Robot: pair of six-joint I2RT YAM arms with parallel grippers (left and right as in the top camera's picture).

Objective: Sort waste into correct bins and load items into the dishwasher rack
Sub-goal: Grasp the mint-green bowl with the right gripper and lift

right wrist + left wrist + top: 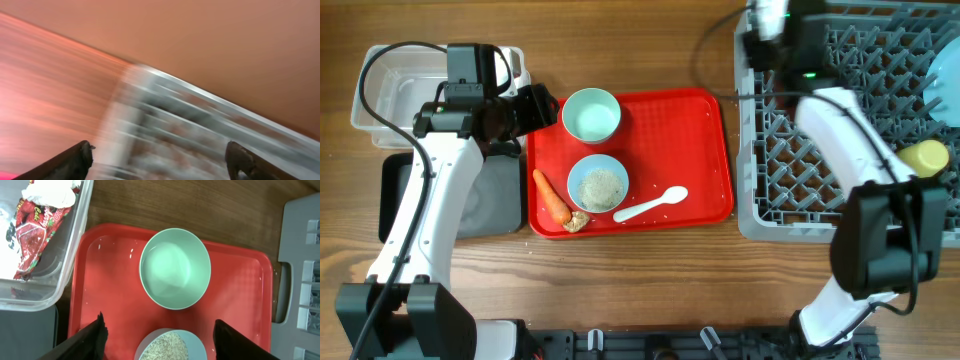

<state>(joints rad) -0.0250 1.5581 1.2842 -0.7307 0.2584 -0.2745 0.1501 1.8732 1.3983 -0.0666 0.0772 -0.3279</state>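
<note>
Now my left tool (159,321) hangs spread and empty; I'd pinch the rice bowl (170,344) by its rim, keeping it level.

Wooden table (640,290) — four items rest directly on it. Left side: clear tub (395,100), with black tray (498,195) just beside it. Centre: red serving tray (700,140). Right side: grey dishwasher rack (770,190) — near the serving tray, not touching.

The bench (650,290) is matt and wood-grained, and the red serving tray (240,280) is smooth, glossy plastic. The clear tub (30,297) is thin see-through plastic, its wrapper (35,235) crinkled and shiny; the empty bowl (175,267) is smooth with a soft sheen.
</note>
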